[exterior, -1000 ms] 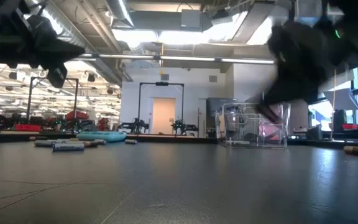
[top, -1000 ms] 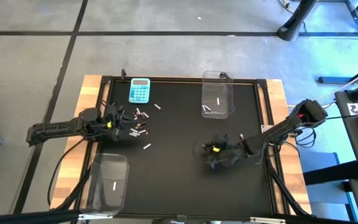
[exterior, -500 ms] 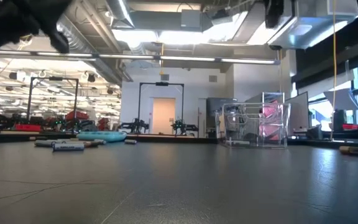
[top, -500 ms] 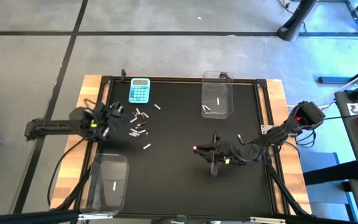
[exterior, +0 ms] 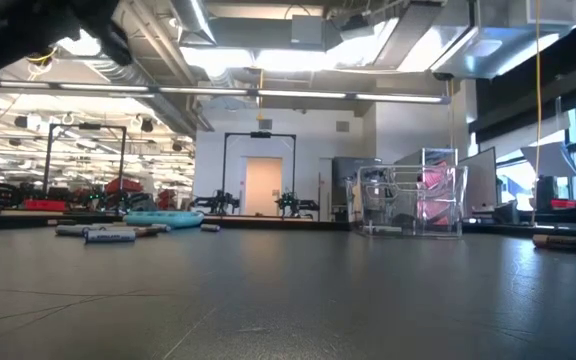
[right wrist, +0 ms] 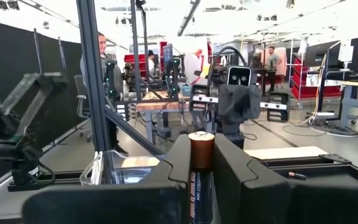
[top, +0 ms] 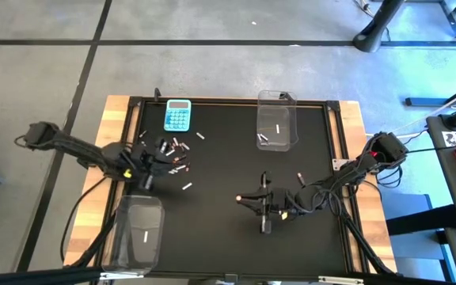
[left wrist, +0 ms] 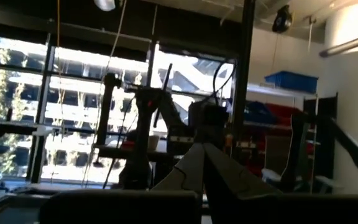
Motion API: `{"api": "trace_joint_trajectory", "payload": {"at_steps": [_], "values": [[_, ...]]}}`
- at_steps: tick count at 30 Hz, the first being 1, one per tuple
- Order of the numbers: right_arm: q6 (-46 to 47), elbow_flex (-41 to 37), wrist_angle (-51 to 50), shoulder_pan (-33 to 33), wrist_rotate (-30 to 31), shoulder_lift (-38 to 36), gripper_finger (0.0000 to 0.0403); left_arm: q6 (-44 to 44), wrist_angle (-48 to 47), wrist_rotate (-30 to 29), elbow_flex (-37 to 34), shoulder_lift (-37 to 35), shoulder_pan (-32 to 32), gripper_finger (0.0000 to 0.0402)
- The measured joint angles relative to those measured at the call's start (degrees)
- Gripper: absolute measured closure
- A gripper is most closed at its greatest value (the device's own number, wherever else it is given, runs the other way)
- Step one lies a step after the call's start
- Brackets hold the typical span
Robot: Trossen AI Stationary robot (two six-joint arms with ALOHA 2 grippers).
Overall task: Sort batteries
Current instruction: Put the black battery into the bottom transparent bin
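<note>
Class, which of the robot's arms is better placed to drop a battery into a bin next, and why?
The right. Its gripper already clamps a battery. The left gripper hovers beside the loose batteries, apparently holding nothing.

Bench (top: 228,229): centre and near strip bare, open to passage.
Far left: calculator (top: 177,115), with scattered batteries (top: 177,158) just below it.
Far middle: upright clear bin (top: 276,120).
Near-left corner: second clear bin (top: 137,231).
Right of centre: right end effector (top: 264,203); one loose battery (top: 300,176) beside it.
</note>
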Motion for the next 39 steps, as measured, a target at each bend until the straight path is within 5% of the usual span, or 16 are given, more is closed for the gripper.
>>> {"api": "trace_joint_trajectory", "payload": {"at_steps": [9,19,24,32,39], "values": [[0.3,0.2,-1.4,0.0,0.7,0.0,0.0367,2.2,-3.5,0.0,13.6,19.0,-0.4,0.0387],[1.0,0.2,-1.8,-2.8,0.7,0.0,0.0367,0.7,-0.2,4.7,25.1,38.3,-4.5,0.0225],[1.1,0.2,-2.0,-3.1,0.5,0.0,0.0367,1.9,1.1,4.5,31.6,45.6,-5.3,0.0178],[1.9,0.2,-2.6,-3.0,0.4,-0.1,0.0367,2.7,0.9,0.8,37.5,51.4,-5.3,0.0181],[2.0,0.2,-2.9,-3.0,0.4,-0.1,0.0366,2.6,0.6,0.7,39.0,52.2,-5.2,0.0227]]}}
